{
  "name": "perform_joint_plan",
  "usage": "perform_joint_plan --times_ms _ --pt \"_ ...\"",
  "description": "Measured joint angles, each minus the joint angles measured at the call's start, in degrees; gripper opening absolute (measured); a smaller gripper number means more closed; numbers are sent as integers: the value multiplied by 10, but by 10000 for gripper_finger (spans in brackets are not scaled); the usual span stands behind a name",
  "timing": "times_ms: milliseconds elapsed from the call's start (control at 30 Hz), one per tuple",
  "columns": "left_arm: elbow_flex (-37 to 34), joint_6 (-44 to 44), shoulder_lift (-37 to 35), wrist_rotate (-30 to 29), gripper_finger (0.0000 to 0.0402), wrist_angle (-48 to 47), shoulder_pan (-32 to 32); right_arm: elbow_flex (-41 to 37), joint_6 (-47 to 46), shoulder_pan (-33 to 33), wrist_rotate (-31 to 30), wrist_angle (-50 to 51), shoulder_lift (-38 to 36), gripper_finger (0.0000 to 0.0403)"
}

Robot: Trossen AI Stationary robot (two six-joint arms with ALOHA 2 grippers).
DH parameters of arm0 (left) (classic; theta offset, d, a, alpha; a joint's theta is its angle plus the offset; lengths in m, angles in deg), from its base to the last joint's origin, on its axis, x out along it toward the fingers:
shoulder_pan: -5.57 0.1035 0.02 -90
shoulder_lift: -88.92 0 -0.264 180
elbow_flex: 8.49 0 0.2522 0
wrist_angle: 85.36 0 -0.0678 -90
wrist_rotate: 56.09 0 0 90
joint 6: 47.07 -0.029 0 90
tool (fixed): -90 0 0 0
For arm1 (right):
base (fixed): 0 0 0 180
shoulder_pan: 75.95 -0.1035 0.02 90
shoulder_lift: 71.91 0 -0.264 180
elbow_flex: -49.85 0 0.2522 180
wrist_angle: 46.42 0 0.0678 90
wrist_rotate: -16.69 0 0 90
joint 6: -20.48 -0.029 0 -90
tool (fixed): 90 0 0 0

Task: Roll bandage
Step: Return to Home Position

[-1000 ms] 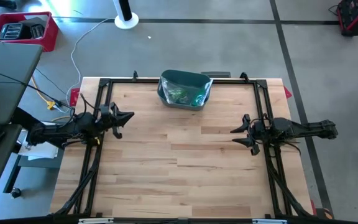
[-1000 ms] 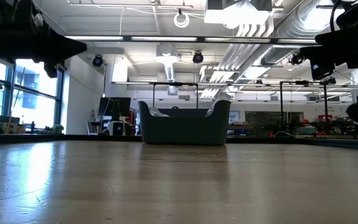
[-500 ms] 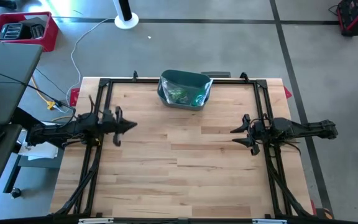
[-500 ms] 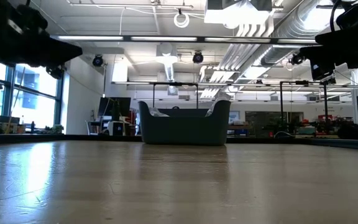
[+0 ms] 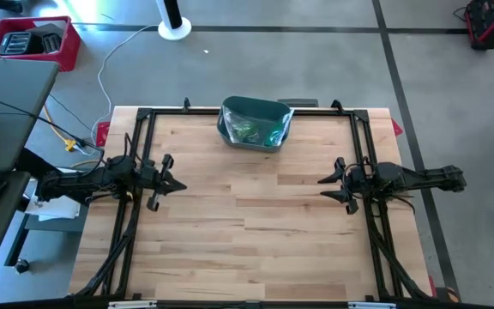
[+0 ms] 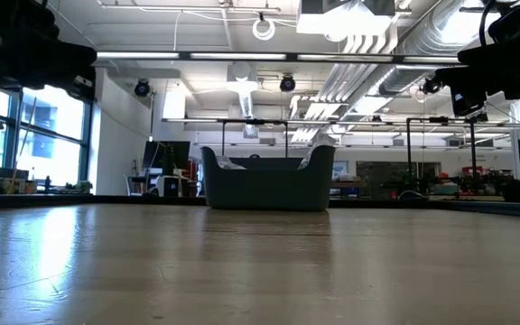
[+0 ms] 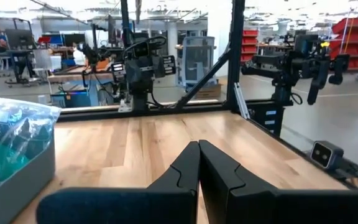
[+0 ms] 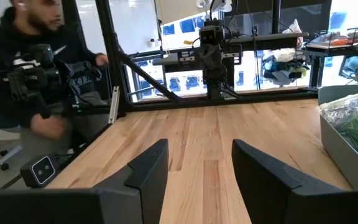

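One small risk I see is the left gripper [image 5: 163, 177], pinched shut and empty, clipping the black frame [image 5: 141, 129] beside it on homing, while the right gripper [image 5: 328, 184] waits partly open.

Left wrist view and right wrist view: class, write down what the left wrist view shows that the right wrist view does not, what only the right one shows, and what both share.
Only the left wrist view: the left gripper with its fingers shut together. Only the right wrist view: the right gripper with its fingers apart, and a person in dark clothing beyond the table edge. Both: the wooden table and the bin holding the transparent zip bag.
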State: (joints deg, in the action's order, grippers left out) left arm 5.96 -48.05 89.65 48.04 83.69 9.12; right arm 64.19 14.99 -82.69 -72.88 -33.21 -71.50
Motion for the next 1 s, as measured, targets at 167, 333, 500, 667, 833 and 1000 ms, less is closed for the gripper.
perform_joint_plan --times_ms 167,333,500,667,833,1000 --pt "0 18 0 0 1 0 0 0 0 0 0 0 0 170" --pt "0 18 0 0 1 0 0 0 0 0 0 0 0 170" --pt "0 18 0 0 1 0 0 0 0 0 0 0 0 170" --pt "0 18 0 0 1 0 0 0 0 0 0 0 0 170" --pt "0 18 0 0 1 0 0 0 0 0 0 0 0 170" --pt "0 18 0 0 1 0 0 0 0 0 0 0 0 170"
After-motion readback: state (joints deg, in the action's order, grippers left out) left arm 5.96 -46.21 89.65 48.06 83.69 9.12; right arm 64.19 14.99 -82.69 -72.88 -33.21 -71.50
